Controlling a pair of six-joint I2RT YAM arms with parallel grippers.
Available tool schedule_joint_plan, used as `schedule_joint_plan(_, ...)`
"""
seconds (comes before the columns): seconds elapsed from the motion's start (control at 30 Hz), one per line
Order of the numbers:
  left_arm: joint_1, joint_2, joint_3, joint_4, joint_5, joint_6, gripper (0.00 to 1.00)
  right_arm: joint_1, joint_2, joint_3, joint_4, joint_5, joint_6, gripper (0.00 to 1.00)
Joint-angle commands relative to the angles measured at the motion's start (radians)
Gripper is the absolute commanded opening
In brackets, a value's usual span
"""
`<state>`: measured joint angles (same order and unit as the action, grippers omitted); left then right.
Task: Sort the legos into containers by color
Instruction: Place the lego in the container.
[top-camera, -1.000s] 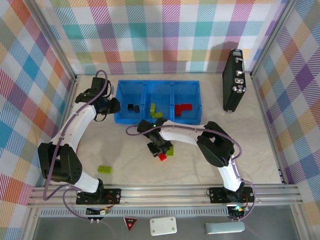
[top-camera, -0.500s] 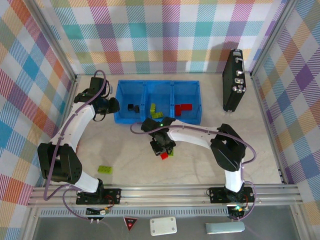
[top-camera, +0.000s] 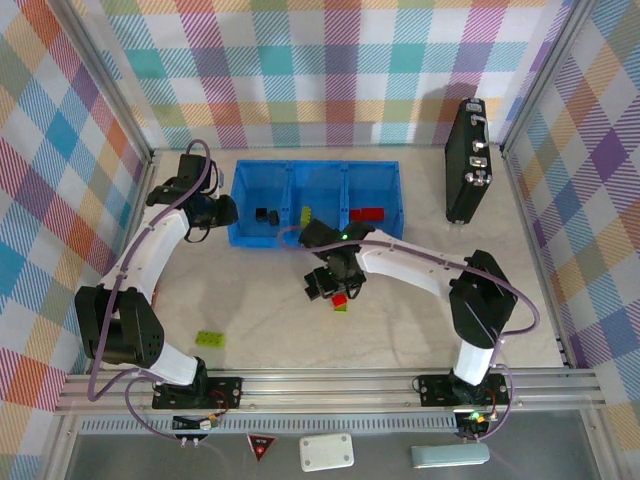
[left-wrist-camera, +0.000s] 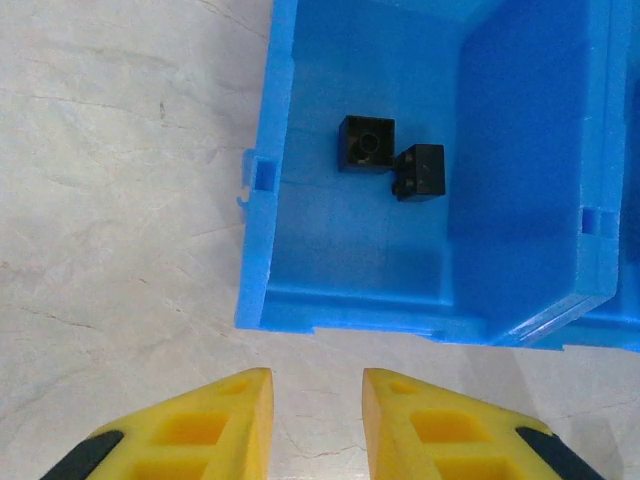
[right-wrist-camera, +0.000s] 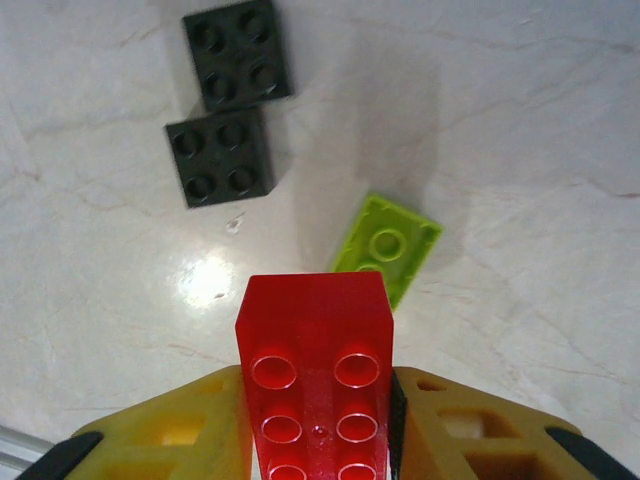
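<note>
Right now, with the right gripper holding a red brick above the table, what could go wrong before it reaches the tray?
1. The red brick juts past the right gripper, so it might twist or slip out.
2. If dropped, it could scatter the black bricks and lime brick lying below.
3. Carried low, it may clip the tray's near wall.

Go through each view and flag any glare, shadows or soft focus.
Right wrist view: a bright glare spot on the table and a faint, soft shadow beyond the red brick; the black bricks are sharp. Left wrist view: the tray has a shaded right inner wall; the black cubes are crisp. Top external view: even light; the black case shadows the back wall.
</note>
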<state>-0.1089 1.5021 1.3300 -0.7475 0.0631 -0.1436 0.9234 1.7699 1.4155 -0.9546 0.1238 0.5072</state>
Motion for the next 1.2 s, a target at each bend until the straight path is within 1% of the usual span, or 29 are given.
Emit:
schedule_joint_plan(0.0,0.009,-0.013,-0.015,0.027,0.006,0.016,0.3,-0.055,-0.02,0.014,-0.034,0.007,-0.033,0.37)
schedule_joint_plan(0.33,0.012,-0.019,-0.015,0.028,0.015,0.015,0.3,-0.245,-0.006,0.126,-0.095,0.01,-0.103,0.37)
schedule_joint_plan(0.6,0.012,-0.025,-0.017,0.028,0.016,0.015,0.3,-0.374,0.104,0.323,-0.148,0.032,-0.173,0.37)
schedule_joint_plan(0.9,0.012,-0.031,-0.017,0.027,0.013,0.018,0.3,-0.446,0.293,0.555,-0.189,0.044,-0.235,0.37)
schedule_joint_plan(1.17,0.012,-0.033,-0.017,0.027,0.014,0.018,0.3,-0.472,0.432,0.653,-0.196,0.054,-0.258,0.37)
